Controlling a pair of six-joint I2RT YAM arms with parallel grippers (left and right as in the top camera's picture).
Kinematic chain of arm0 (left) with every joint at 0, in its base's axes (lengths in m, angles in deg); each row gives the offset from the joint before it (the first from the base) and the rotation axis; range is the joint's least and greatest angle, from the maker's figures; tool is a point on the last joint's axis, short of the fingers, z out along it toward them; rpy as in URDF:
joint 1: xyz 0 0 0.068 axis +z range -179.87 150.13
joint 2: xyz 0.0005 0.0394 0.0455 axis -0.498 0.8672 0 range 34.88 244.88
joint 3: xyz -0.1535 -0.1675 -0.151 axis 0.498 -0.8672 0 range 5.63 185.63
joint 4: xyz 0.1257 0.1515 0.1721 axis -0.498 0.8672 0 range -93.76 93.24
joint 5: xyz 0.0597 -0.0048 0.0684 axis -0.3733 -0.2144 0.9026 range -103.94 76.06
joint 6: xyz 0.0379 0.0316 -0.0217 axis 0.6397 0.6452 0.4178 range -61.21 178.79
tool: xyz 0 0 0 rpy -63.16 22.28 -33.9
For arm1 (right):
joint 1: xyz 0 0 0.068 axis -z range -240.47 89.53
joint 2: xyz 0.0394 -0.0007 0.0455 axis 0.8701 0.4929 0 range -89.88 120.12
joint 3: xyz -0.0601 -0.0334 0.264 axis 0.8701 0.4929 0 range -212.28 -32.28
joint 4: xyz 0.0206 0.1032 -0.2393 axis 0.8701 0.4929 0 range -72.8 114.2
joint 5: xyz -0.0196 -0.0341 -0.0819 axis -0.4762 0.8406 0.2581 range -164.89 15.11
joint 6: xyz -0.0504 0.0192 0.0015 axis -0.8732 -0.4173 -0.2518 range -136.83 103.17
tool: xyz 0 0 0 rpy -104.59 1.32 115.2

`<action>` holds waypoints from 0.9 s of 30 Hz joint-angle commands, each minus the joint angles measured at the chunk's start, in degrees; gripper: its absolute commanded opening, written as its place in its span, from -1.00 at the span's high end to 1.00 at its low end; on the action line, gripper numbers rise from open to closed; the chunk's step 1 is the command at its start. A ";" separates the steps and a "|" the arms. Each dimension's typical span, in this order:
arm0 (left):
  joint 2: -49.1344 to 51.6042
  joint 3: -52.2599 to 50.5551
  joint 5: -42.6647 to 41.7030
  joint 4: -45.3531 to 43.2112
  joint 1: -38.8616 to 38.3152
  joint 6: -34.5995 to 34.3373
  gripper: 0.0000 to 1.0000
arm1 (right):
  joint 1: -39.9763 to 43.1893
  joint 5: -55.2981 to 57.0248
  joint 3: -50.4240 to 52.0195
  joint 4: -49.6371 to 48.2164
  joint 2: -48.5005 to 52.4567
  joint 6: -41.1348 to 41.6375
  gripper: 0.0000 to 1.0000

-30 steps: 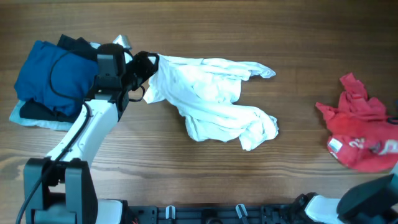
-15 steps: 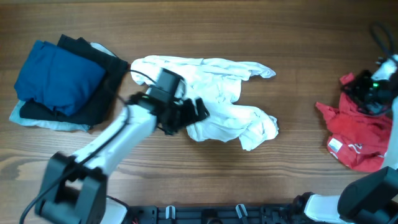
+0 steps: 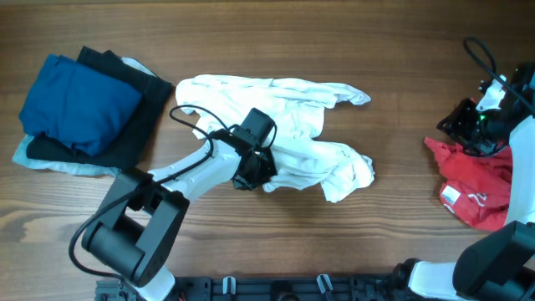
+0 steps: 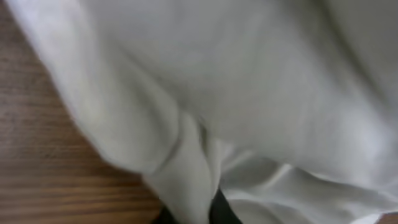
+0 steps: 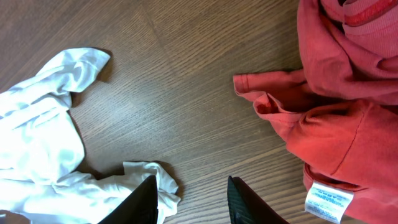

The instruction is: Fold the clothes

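White T-shirt (image 3: 292,109), crumpled at mid bench (image 3: 401,50): probably light, limp cloth, best taken at hem corners. Left end effector (image 3: 255,171) clamped on its lower edge; right end effector (image 5: 189,199) apart, empty, near red garment (image 3: 481,180).

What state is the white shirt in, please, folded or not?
Not folded: the white shirt lies crumpled in loose, uneven bunches on the table.

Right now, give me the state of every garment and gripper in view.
white T-shirt: crumpled, unfolded
red garment: crumpled heap
black garment: folded, under blue garment
blue garment: folded, on top
left gripper: shut on white T-shirt
right gripper: open, empty
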 commanded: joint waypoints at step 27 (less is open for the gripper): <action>-33.16 -1.07 6.03 28.94 28.65 2.49 -0.74 | -14.43 12.70 3.28 0.87 1.22 4.59 0.24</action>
